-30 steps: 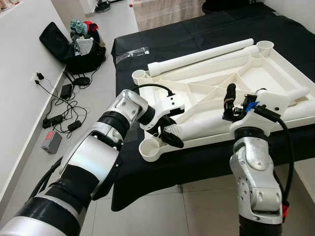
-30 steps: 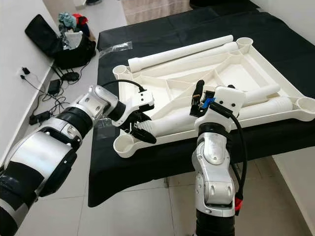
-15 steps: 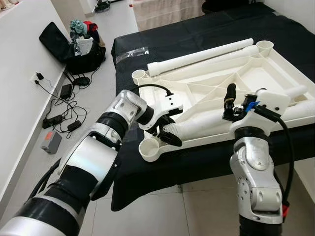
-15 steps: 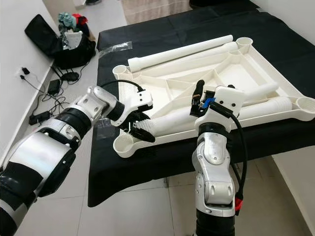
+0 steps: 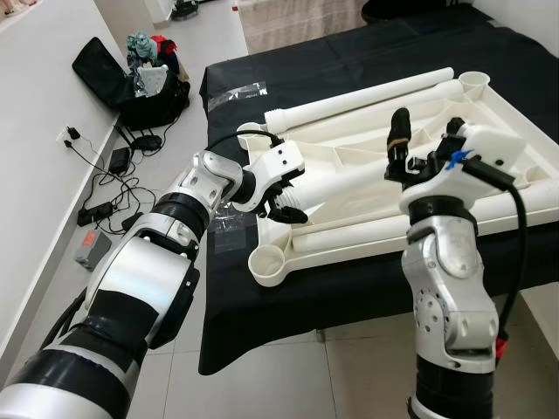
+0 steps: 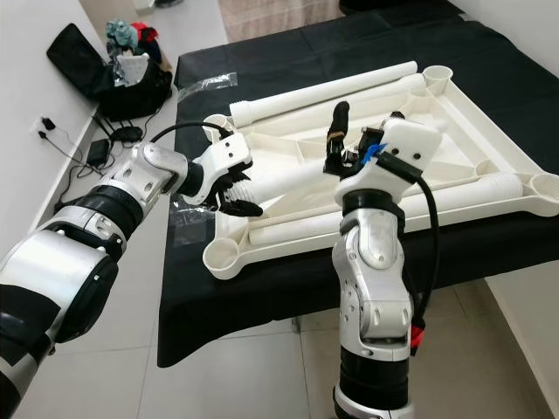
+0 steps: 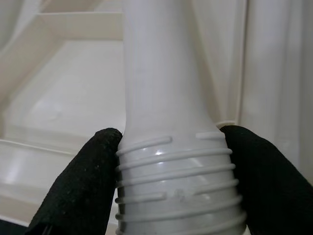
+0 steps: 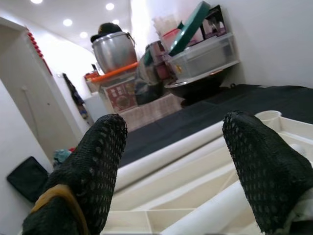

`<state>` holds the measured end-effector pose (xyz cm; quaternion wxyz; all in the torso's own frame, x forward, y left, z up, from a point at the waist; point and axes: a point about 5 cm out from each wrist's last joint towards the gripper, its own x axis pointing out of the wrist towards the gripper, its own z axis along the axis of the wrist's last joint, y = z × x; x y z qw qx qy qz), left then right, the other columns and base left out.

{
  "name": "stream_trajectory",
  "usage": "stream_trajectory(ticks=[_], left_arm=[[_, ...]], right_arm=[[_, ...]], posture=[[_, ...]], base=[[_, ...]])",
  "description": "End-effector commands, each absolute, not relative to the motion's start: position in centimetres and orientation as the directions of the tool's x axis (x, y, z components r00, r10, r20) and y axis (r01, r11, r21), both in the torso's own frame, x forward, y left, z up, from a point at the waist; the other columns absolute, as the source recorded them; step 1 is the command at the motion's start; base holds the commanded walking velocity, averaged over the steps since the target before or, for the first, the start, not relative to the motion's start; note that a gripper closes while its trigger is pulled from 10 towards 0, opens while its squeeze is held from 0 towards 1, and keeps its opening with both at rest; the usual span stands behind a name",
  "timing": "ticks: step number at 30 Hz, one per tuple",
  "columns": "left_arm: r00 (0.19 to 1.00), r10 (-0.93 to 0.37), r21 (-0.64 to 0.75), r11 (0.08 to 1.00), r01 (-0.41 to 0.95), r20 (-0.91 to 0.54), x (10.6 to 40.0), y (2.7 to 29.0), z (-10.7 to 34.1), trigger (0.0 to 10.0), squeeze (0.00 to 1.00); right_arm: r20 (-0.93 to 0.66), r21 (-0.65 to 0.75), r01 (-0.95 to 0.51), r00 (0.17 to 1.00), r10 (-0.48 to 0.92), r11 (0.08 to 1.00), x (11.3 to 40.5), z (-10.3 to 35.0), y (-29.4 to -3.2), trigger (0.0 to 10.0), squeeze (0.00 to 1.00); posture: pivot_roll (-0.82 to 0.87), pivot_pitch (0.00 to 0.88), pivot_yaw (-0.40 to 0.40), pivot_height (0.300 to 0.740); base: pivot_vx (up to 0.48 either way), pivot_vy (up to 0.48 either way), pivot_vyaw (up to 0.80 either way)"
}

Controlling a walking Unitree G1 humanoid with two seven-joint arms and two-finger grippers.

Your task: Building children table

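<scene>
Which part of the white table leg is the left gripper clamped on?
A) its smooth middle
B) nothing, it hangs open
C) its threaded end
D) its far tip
C: in the left wrist view the left gripper grips the table leg at its ridged threads.

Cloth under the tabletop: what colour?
Black cloth, plain; clearest in the left eye view.

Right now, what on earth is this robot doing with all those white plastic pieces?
It is putting together a child's table. The white tabletop lies upside down on a black-covered surface. The left gripper is shut on the threaded end of a white table leg, holding it over the tabletop's underside. The right gripper hangs open above the tabletop, holding nothing. More legs lie along the far edge.
</scene>
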<state>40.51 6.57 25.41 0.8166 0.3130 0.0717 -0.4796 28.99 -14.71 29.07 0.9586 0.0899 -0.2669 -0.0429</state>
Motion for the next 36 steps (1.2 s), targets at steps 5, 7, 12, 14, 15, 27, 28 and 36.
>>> stream_trajectory(ticks=[5,7,12,14,15,27,28,36], left_arm=[[0.666,-0.69,0.544,0.457,0.704,-0.283,41.2,8.1,26.3,0.0,0.0],[0.683,-0.685,0.564,0.469,0.679,-0.252,41.3,8.1,26.6,0.0,0.0],[0.729,-0.667,0.617,0.512,0.597,-0.152,41.4,8.5,27.4,0.0,0.0],[0.744,-0.659,0.644,0.525,0.557,-0.107,41.4,8.6,27.6,0.3,0.0],[0.751,-0.658,0.676,0.529,0.513,-0.056,41.3,8.8,27.8,10.0,0.0],[0.765,-0.608,0.719,0.627,0.3,0.212,40.2,10.9,27.1,10.0,0.0],[0.765,-0.608,0.719,0.627,0.3,0.212,40.2,10.9,27.1,10.0,0.0],[0.713,-0.542,0.704,0.704,0.095,0.445,37.8,12.7,25.8,10.0,0.0]], right_arm=[[0.507,0.249,-0.054,0.858,-0.083,0.967,29.0,29.1,-14.2,10.0,0.0],[0.5,0.26,-0.068,0.863,-0.074,0.963,29.1,28.9,-14.2,10.0,0.0],[0.482,0.28,-0.096,0.875,-0.053,0.955,29.2,28.4,-14.0,10.0,0.0],[0.471,0.292,-0.11,0.881,-0.042,0.95,29.3,28.1,-13.9,10.0,0.0],[0.456,0.306,-0.128,0.89,-0.027,0.944,29.5,27.7,-13.7,10.0,0.0],[0.418,0.333,-0.157,0.908,0.004,0.93,30.1,26.6,-13.8,10.0,0.0],[0.418,0.333,-0.157,0.908,0.004,0.93,30.1,26.6,-13.8,10.0,0.0],[0.411,0.468,-0.332,0.902,0.131,0.819,30.6,26.5,-12.6,10.0,0.0]], posture=[[0.07,0.148,0.14,0.74],[0.07,0.147,0.139,0.74],[0.07,0.145,0.132,0.74],[0.06,0.142,0.127,0.74],[0.06,0.141,0.122,0.74],[0.06,0.13,0.094,0.74],[0.06,0.13,0.094,0.74],[0.05,0.117,0.067,0.74]], base=[[0.0,0.0,0.0],[0.0,0.0,0.0],[0.0,0.0,0.0],[0.0,0.0,0.0],[0.0,0.0,0.0],[0.0,0.0,0.0],[0.0,0.0,0.0],[0.0,0.0,0.0]])
